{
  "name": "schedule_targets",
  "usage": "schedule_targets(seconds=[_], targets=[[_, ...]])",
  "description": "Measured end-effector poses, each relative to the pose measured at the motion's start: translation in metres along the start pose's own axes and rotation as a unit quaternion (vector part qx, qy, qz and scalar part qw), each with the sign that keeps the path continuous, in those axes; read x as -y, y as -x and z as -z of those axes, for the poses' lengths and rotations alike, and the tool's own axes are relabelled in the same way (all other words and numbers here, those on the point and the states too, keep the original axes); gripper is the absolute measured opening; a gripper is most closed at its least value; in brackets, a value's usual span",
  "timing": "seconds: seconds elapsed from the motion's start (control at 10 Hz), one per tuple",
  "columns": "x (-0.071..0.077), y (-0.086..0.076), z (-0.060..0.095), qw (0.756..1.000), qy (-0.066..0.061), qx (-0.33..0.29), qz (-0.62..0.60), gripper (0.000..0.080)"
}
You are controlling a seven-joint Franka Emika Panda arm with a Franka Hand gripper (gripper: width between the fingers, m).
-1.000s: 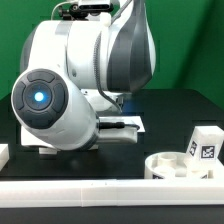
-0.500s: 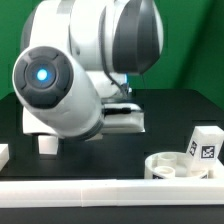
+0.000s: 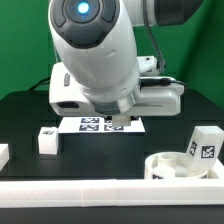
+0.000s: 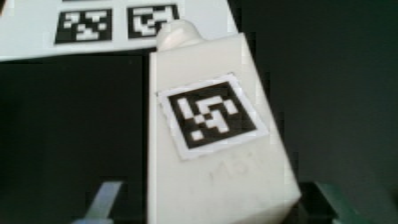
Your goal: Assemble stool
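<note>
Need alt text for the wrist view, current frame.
A white stool leg with a black-and-white square tag fills the frame's middle, between the fingers of the gripper, which is closed on it. Behind it, black table and the marker board, two tags visible.

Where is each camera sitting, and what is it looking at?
Exterior view: sits off the arm, low in front of the long white border rail, facing across the black table toward the green backdrop; the white robot arm fills the middle.
Wrist view: sits on the wrist, looking down at a white blocky plastic stool leg with a square tag; the gripper shows as two fingers either side of it.
Both show the thin flat white marker board.
</note>
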State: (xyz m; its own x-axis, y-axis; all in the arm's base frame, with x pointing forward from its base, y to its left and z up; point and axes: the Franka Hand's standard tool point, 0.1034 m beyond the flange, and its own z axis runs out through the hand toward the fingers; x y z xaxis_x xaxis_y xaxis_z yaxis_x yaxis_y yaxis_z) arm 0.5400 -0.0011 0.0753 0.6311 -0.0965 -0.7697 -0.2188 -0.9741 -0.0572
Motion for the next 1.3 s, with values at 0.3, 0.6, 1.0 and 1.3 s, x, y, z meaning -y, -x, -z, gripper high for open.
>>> schedule_targets(seconds=[0.3,0.6,1.0,1.3], targets=[[0.003,-0.012,0.01,0.997,-0.003,-0.077,0.0,0.0328],[0.015,-0.005,0.026,0.986,-0.007,-0.169,-0.005,0.0328],[0.027,-0.009,0.051,0.949,-0.011,-0.316,-0.002,0.0328],[0.03,-0.012,0.062,0.913,-0.014,-0.408,0.001,0.0328]])
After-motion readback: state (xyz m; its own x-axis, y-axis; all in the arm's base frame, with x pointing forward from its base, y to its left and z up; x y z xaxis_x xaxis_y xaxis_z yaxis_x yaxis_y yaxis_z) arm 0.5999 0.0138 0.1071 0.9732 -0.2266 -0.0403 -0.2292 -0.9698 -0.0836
